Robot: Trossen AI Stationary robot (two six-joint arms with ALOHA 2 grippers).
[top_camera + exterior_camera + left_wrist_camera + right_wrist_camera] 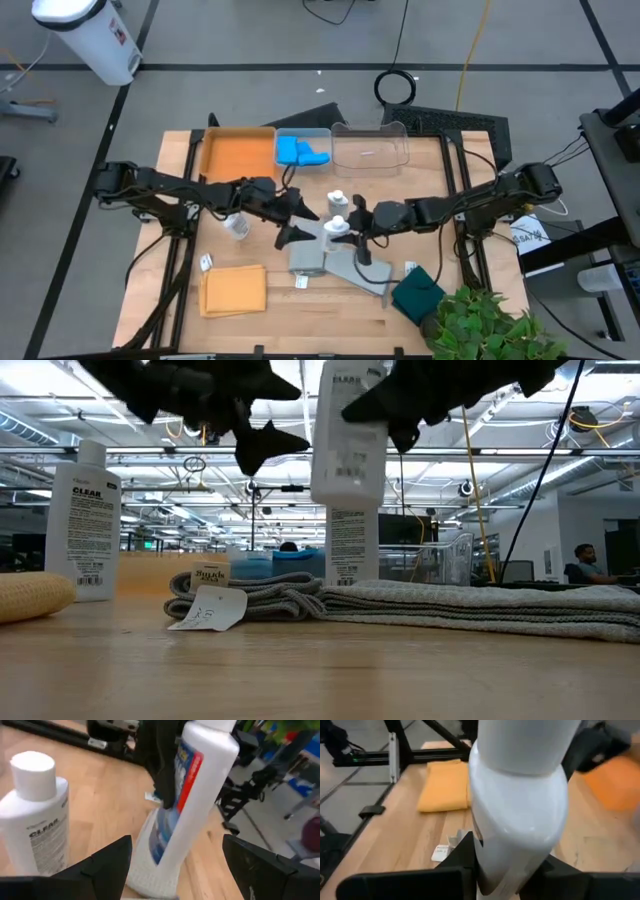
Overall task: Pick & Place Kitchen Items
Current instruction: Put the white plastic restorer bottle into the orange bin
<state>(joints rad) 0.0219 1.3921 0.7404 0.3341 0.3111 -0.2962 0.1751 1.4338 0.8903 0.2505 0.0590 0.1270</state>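
My right gripper (353, 230) is shut on a white capped bottle (348, 440) above the grey folded cloth (330, 262). My left gripper (175, 870) stands open, its fingertips pointing at that bottle's lower part and apart from it. A second white bottle (337, 200) stands on its base just beyond, and a third (88, 525) stands under my left arm. An orange cloth (232, 290) lies flat at the near left and a dark green one (417, 293) at the near right. Blue sponges (300, 152) lie in a clear bin. My right gripper pinches the bottle's body (172, 795) between its two fingers (462, 865), one on each side. The fingers come about level from the table's right side and lie across the bottle. The bottle is lifted clear of the cloth, cap up and leaning a little.
An orange tray (237, 155) and two clear bins (372, 150) stand along the far edge. A leafy plant (480, 325) sits at the near right corner. Loose tags (205, 610) lie by the grey cloth. Bare wood shows at the near middle.
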